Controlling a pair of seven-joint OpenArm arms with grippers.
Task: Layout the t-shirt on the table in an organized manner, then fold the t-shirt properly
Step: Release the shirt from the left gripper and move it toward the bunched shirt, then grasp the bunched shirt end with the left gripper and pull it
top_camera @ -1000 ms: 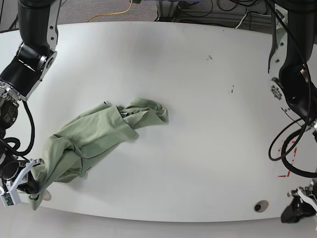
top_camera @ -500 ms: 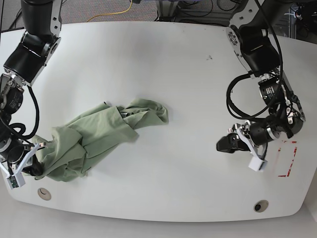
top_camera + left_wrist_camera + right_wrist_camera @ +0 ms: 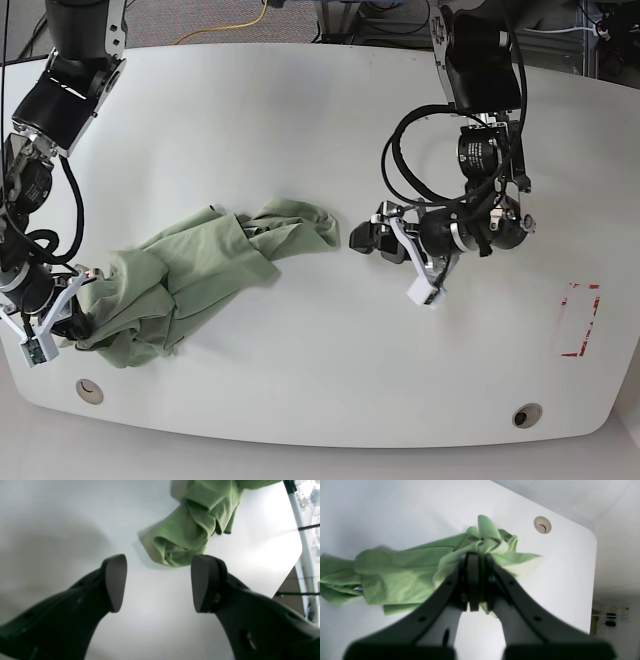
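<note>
Looking through the left wrist view first: left gripper with jaws spread wide, nothing between them, bare table below; the t-shirt lies just ahead of the fingertips, its nearest bunched end a bit toward the right finger, not touching either pad. Right wrist view: right gripper clamped tight on a wad of the t-shirt, cloth bulging out past the tips; the rest of the fabric trails away to the left of the picture, grommet hole well beyond the tips near the table corner. Base view: t-shirt crumpled in a long heap running diagonally from low picture-left up toward centre; right gripper pinches the low end, left gripper sits just beside the upper end, open side facing it. Judgement: left arm is the nearer one to the free end, so a short reach along the heap's long axis should catch it and allow spreading between both arms.
</note>
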